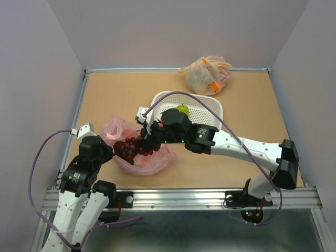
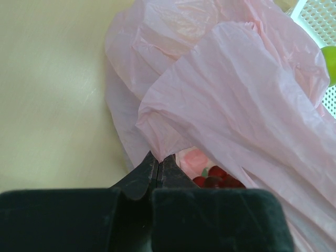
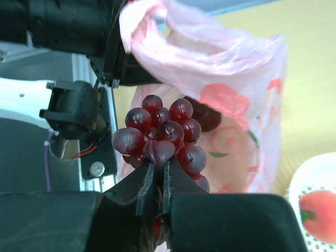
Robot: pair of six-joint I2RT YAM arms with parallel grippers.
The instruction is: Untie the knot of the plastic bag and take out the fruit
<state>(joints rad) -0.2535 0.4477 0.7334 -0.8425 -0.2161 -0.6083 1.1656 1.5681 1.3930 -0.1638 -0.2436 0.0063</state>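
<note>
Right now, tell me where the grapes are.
In the top view the grapes hang left of centre, pinched by the right end effector over the open pink bag, the white basket beyond them to the right.

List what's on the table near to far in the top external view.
pink plastic bag → white basket → orange-beige bag. The grape bunch, pinched in the right gripper, overlaps the pink bag, so it is left out of the order.
</note>
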